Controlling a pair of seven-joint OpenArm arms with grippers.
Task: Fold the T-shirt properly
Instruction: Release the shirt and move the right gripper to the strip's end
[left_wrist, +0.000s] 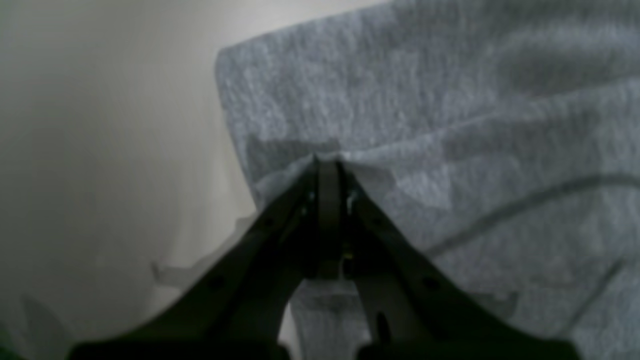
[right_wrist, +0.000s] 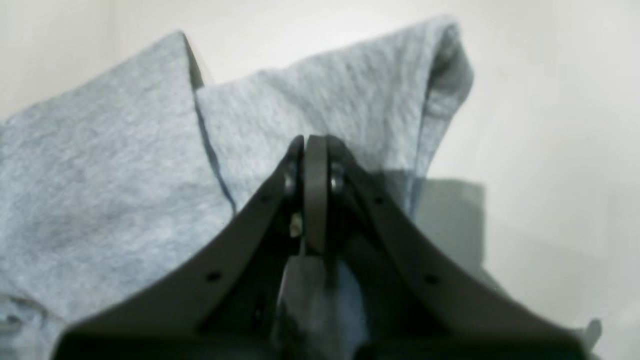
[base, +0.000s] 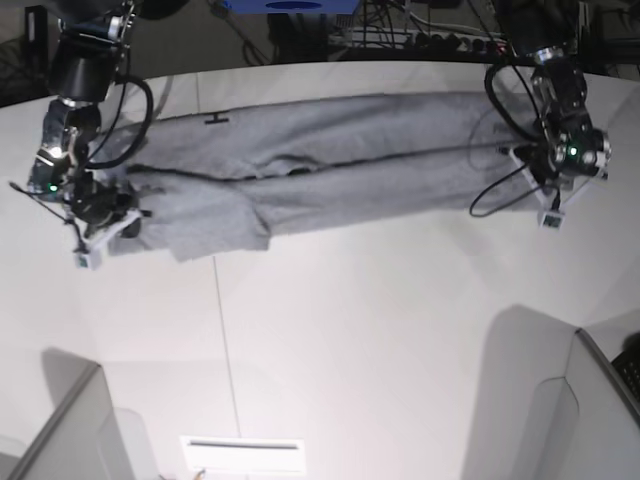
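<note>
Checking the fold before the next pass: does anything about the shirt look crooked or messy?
Yes. The T-shirt lies stretched between the left pincer and the right pincer, but near the right pincer a flap hangs lower than the rest, so the near edge is uneven, with a wavy crease along the middle.

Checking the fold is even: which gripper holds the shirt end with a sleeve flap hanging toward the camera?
The right gripper, on the base view's left: beside it the T-shirt droops in a flap. By the left gripper the edge runs straight.

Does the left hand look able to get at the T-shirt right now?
Yes, apparently: the left hand is shut on the T-shirt edge, with nothing in the way.
</note>
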